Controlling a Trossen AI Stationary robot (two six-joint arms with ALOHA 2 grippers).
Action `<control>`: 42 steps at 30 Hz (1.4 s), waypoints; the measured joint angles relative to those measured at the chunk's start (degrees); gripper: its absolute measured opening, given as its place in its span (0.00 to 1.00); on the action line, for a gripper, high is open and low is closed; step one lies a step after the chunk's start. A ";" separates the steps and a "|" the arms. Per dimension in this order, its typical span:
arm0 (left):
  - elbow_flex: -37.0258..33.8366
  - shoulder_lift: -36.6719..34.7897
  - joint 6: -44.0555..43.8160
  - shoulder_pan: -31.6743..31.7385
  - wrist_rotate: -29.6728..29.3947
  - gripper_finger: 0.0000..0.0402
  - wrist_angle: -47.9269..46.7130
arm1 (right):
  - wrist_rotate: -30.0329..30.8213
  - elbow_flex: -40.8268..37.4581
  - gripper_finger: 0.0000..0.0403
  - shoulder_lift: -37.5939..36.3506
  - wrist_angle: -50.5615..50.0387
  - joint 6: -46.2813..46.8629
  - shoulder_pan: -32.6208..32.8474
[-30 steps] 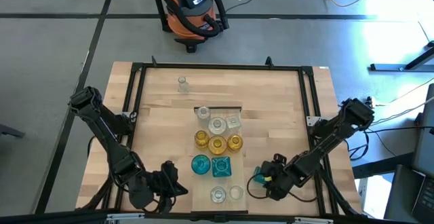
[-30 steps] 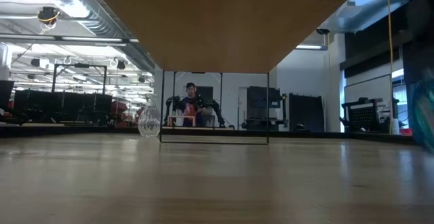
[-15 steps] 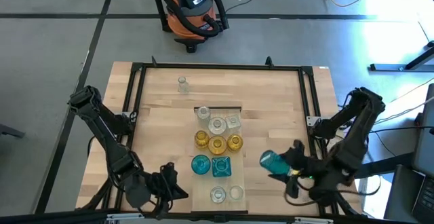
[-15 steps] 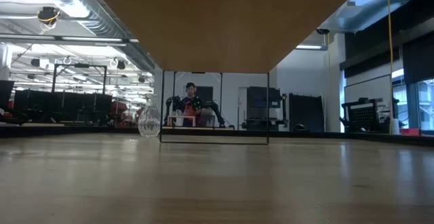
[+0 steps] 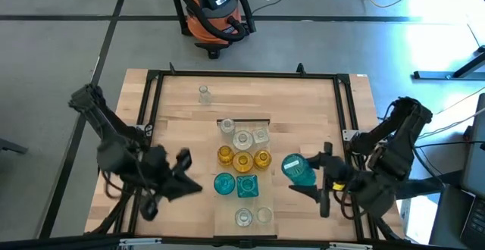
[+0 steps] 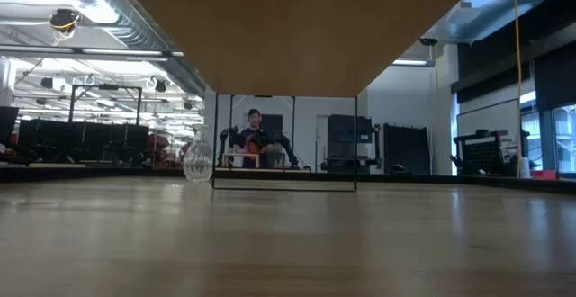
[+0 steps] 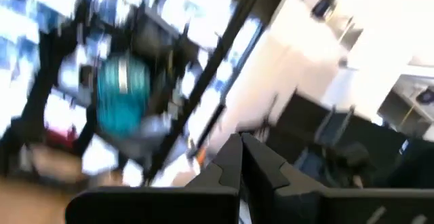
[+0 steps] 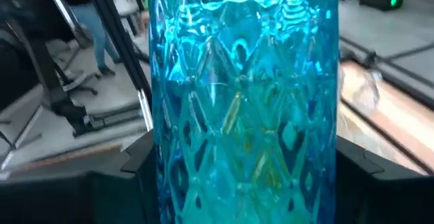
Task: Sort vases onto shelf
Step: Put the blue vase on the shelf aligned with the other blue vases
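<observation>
In the high view the shelf [image 5: 226, 206] is a pale plank in the table's middle, with a black bar [image 5: 244, 119] at its far end. On it stand clear vases [image 5: 242, 139], amber vases [image 5: 242, 160], two teal vases [image 5: 224, 182] and two more clear ones [image 5: 242, 217]. One clear vase [image 5: 203, 93] stands alone near the far edge and also shows as the clear vase [image 6: 197, 160] in the low view. My right gripper [image 5: 309, 176] is shut on a teal diamond-cut vase [image 5: 297, 168] just right of the shelf. My left gripper [image 5: 182, 176], shut, hangs left of the shelf. My right gripper pinches the teal vase by its body [image 8: 244, 136] between the two fingers, one finger [image 8: 139, 157] on each side. The fingers come from the table's right. The vase is lifted clear of the table, tipped well over.
A black frame [image 5: 242, 74] runs round the tabletop. An orange shop vacuum [image 5: 214, 9] stands on the floor beyond the far edge. Bare wood [image 5: 303, 106] lies right and left of the shelf. In the low view a person [image 6: 253, 135] is far behind the table.
My right gripper has lifted the teal vase off the table near the right near corner and carried it up, staying right of the shelf. My left arm has risen from the near edge and swung toward the far side, staying left of the shelf.
</observation>
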 joint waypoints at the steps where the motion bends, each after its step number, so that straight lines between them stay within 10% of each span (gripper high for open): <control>1: 0.00 -0.49 3.22 0.56 0.38 0.00 2.47 | -0.38 0.00 0.63 0.03 2.36 -1.92 -0.96; 12: 0.02 -1.28 11.15 9.47 4.98 0.00 6.74 | -12.01 0.00 0.63 0.08 19.43 -9.81 -11.48; 19: 4.80 -0.89 32.99 16.61 14.36 0.00 -2.61 | -22.33 0.00 0.63 0.09 30.25 -7.82 -17.50; 32: 5.64 -0.77 34.72 27.02 4.20 0.00 0.73 | -27.04 0.00 0.63 0.08 38.87 -5.00 -21.95; 42: 5.64 1.44 73.36 30.18 4.30 0.26 12.21 | -27.13 0.00 0.63 0.08 39.07 -2.38 -22.54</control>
